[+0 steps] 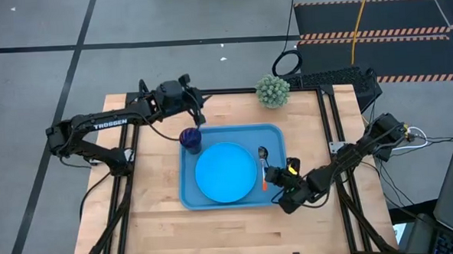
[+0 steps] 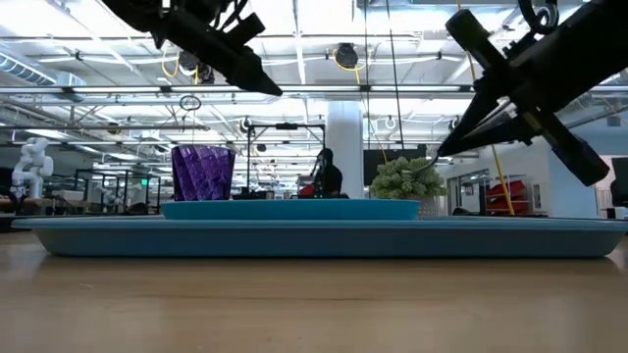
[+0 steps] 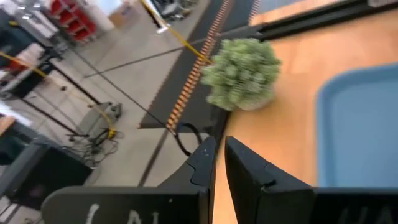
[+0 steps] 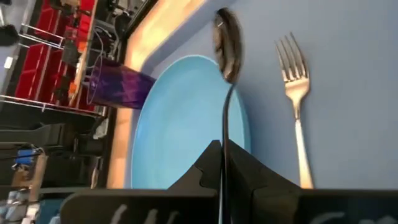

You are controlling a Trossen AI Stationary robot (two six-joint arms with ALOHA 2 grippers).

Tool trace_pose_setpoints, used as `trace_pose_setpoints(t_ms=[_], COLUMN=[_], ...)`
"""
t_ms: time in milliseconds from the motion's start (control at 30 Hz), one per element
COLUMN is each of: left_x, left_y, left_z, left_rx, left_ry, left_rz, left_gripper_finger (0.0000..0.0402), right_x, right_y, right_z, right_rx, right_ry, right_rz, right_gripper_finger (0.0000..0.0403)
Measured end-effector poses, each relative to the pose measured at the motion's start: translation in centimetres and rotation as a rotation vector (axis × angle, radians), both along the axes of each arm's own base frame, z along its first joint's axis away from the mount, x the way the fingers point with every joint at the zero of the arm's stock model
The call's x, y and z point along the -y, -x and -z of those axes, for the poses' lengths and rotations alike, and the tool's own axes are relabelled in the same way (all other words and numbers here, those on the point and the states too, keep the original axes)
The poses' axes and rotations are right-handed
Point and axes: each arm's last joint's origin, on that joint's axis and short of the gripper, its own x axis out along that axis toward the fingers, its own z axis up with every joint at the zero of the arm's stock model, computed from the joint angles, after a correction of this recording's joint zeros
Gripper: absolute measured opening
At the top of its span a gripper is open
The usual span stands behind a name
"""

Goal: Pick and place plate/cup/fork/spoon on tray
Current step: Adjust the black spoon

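**Three items on the tray, spoon not yet let go**

Taking the tray [image 1: 233, 199] as a clock face in the high view, with twelve at the table's far edge, the nearest activity is at about four o'clock. There the right gripper [image 1: 273, 176] reaches in over the tray's right rim, its fingers pinched tight on the handle of the spoon [image 4: 226, 46]. The right wrist view shows the handle running straight out from between the closed fingers, with the spoon's bowl over the tray floor beside the plate's edge; whether the bowl rests on the tray I cannot tell.

Just beside the spoon lies the fork [image 4: 295, 87], flat on the tray at roughly three o'clock, untouched. At the centre sits the plate [image 1: 225, 171], also on the tray floor.

Farther off, at about eleven o'clock, the cup [image 1: 190, 138] stands upright in the tray's far left corner. Above and beyond it hangs the left gripper [image 1: 199, 117], fingers a little apart and holding nothing.

By my reading, plate, cup and fork are placed. What remains is releasing the spoon and drawing the right arm clear.
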Motion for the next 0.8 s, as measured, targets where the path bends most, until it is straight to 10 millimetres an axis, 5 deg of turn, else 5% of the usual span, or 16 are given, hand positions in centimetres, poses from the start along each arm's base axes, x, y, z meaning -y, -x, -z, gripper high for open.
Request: trace_pose_setpoints(t_ms=[433, 633, 800], left_x=[-2.9, -3.1, -3.0], left_y=[1.1, 1.1, 1.0], left_z=[-1.4, -2.3, -2.8], left_rx=[0.158, 0.26, 0.312], left_ry=[-0.028, -0.048, -0.059], left_rz=[-0.063, -0.062, -0.059], left_gripper_finger=[0.0037, 0.0037, 0.0037], right_x=[1.0, 0.9, 1.6], right_y=[1.7, 1.4, 2.1], right_z=[0.7, 1.2, 2.3], right_rx=[-0.078, 0.005, 0.141], right_ry=[0.102, 0.066, -0.051], right_rz=[-0.039, -0.073, 0.061], right_gripper_finger=[0.0, 0.0, 0.0])
